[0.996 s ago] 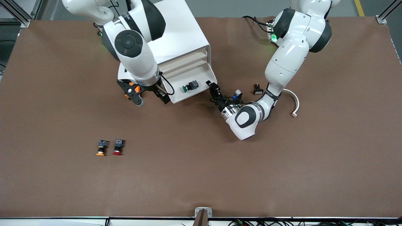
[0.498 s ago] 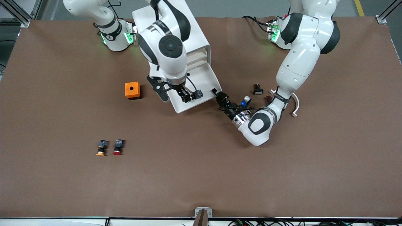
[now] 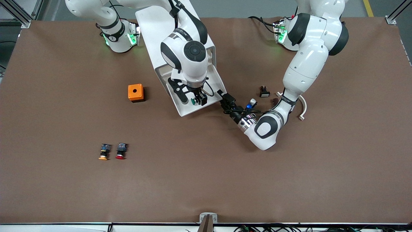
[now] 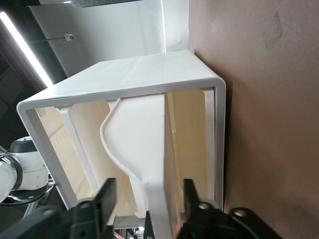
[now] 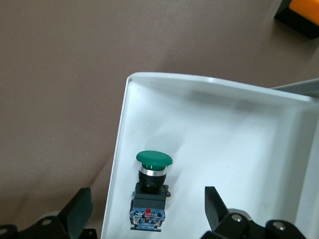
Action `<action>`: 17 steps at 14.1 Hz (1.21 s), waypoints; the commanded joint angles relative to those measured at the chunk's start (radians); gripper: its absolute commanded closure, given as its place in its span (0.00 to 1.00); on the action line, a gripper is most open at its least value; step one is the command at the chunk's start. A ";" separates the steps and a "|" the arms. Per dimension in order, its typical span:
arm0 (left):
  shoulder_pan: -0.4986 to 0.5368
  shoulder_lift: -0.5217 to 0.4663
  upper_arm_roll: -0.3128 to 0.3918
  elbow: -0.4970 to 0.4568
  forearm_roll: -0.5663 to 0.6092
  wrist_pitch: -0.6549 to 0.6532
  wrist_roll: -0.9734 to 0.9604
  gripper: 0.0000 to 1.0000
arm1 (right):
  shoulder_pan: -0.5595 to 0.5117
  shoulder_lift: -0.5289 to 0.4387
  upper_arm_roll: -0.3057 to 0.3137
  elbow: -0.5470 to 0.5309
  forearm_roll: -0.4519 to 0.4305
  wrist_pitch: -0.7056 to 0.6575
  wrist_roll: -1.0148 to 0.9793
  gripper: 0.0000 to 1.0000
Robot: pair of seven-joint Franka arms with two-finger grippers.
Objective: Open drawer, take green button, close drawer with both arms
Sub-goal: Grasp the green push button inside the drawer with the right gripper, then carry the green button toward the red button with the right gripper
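The green-capped button (image 5: 151,191) lies inside the pulled-out white drawer (image 3: 215,84) of a cabinet (image 3: 167,29) near the tabletop's edge by the arms' bases. The right gripper (image 5: 149,215) hangs over it, fingers wide apart, holding nothing. The left gripper (image 4: 149,199) straddles the drawer's front lip, fingers parted, not clamping.

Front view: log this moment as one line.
drawer: open | button: lying in drawer | right gripper: open, over button | left gripper: open, astride drawer front
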 commanded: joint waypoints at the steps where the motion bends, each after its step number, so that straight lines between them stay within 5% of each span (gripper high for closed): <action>1: 0.028 -0.002 0.000 0.021 -0.014 -0.015 0.016 0.00 | 0.023 0.025 -0.010 0.001 -0.040 0.031 0.055 0.00; 8: 0.060 -0.038 0.071 0.077 0.023 -0.015 0.395 0.00 | 0.043 0.078 -0.010 0.007 -0.040 0.074 0.091 0.01; 12: 0.059 -0.067 0.085 0.134 0.147 -0.012 0.791 0.00 | 0.046 0.100 -0.009 0.008 -0.024 0.082 0.089 0.11; 17: 0.026 -0.154 0.085 0.140 0.430 0.098 1.043 0.00 | 0.055 0.111 -0.006 0.011 -0.018 0.090 0.088 0.30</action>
